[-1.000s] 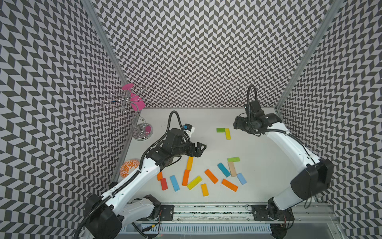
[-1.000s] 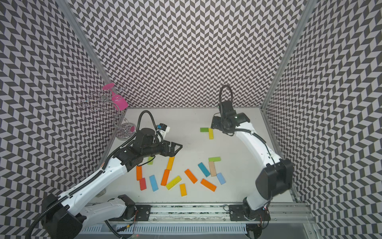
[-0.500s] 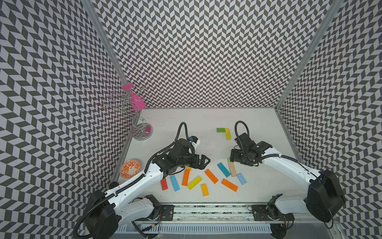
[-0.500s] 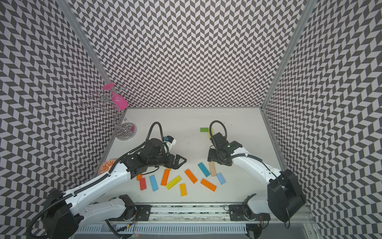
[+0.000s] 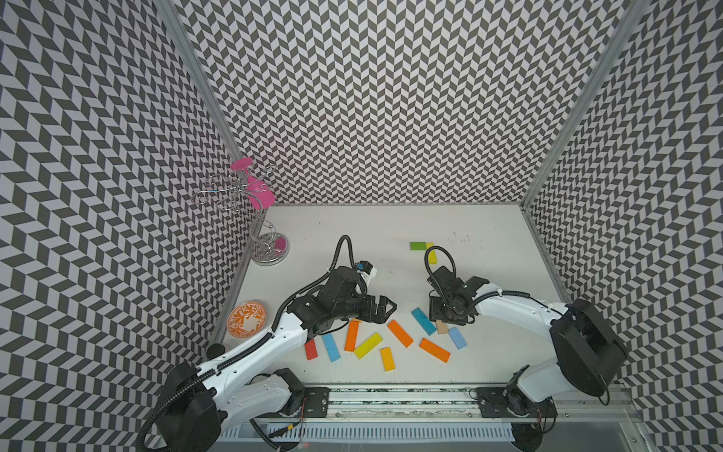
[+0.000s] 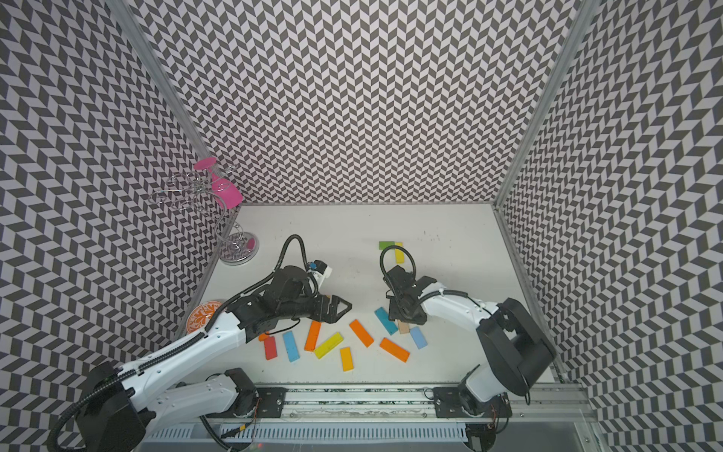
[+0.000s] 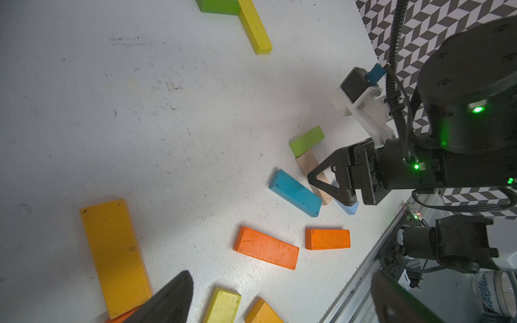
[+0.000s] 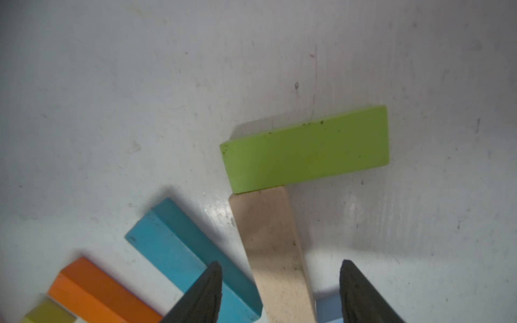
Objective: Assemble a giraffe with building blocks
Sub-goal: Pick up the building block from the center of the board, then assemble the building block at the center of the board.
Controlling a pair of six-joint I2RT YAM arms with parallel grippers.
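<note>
Several building blocks lie flat near the table's front: red (image 5: 311,349), blue (image 5: 330,347), orange (image 5: 352,335), yellow (image 5: 367,345) and others. A green plank (image 5: 417,245) and a yellow one (image 5: 432,256) lie together farther back. My right gripper (image 5: 446,317) points down over the tan plank (image 8: 268,240), which abuts a green plank (image 8: 307,148). Its fingers (image 8: 212,282) stand either side of the tan plank with gaps showing, open. A teal plank (image 8: 179,243) lies beside it. My left gripper (image 5: 386,310) hovers wide open above the orange and yellow planks, holding nothing.
A round orange-patterned bowl (image 5: 246,324) sits at the table's left edge. A wire stand (image 5: 270,250) with a pink glass (image 5: 258,191) occupies the back left corner. Patterned walls close three sides, and a metal rail (image 5: 391,395) runs along the front.
My right arm swung from the back green-yellow pair forward and down onto the tan plank, its jaws narrowing. My left arm dropped forward toward the front planks, still open.
</note>
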